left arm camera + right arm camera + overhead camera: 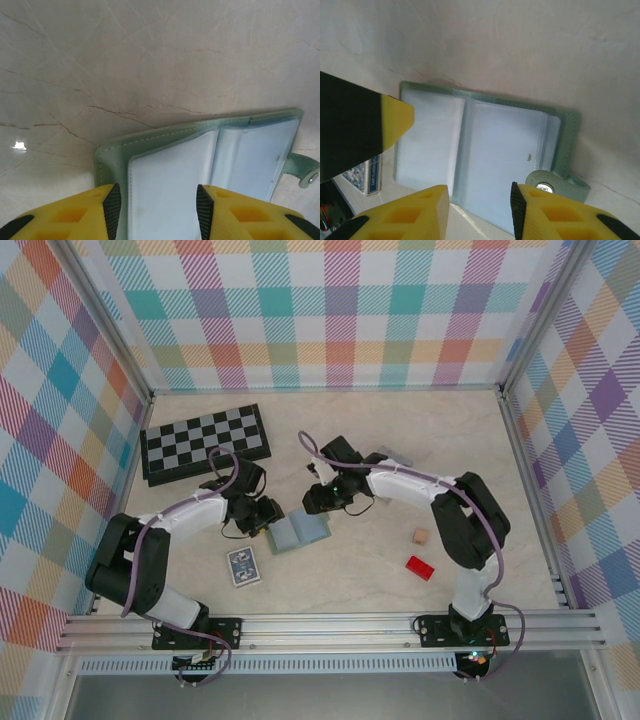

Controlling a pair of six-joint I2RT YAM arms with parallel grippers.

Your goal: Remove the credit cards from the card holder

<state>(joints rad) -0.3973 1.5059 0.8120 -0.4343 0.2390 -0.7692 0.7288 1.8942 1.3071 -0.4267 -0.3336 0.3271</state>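
My left fingers (pixel 159 200), yellow with black pads, stand half open and clamp nothing. They straddle one panel of the soft grey-green bifold card holder (pixel 200 160), which lies spread flat on the pale marbled worktop (pixel 150 60) just beneath them. My right fingers (pixel 480 200) hover half open above the other panel, beside its snap tab (pixel 545 186). I cannot make out the credit cards inside the cloudy sleeves. I judge it best to pin one panel, then slide a card's edge out along its slot.
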